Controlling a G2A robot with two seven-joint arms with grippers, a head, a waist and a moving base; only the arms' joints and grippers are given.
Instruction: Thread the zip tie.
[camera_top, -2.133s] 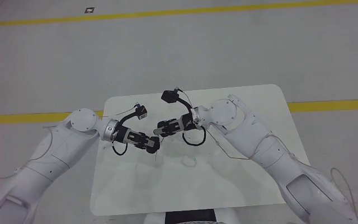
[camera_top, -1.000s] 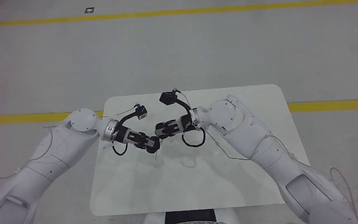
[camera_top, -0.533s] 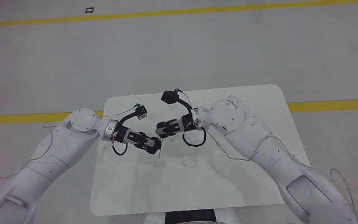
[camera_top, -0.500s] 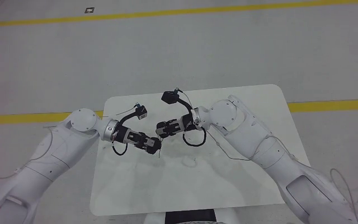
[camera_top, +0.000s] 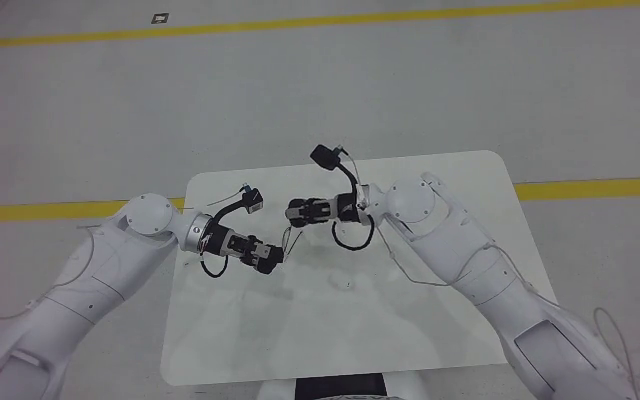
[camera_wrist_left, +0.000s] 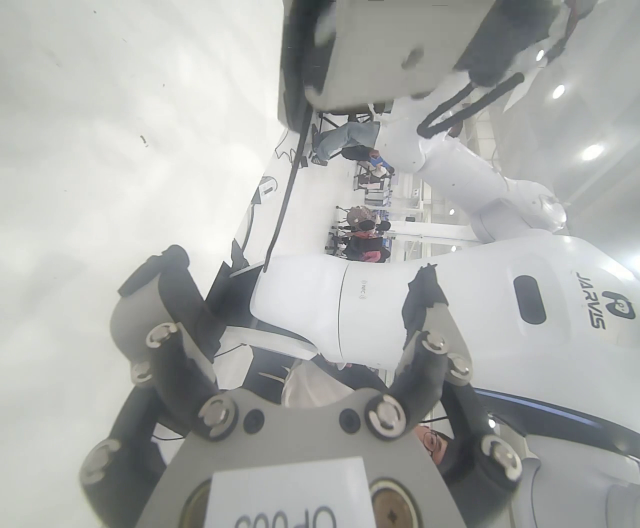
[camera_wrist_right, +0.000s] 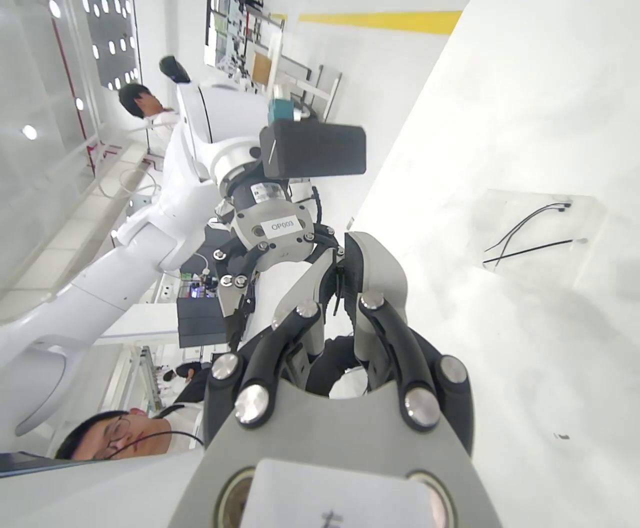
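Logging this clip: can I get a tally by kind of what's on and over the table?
Black zip ties: 4, three on the clear tray, one in the right claw
Clear tray: 1
Claws: 2, left claw open
White table: 1
Total: 8

**A robotics lab in a big hall**

I work in an industrial-looking hall. Yellow lane lines (camera_top: 300, 22) cross the grey painted floor (camera_top: 400, 90) beyond my white table (camera_top: 250, 340). Bright ceiling lamps (camera_wrist_left: 592, 151) shine overhead, and stocked racks (camera_wrist_right: 235, 20) stand far off.
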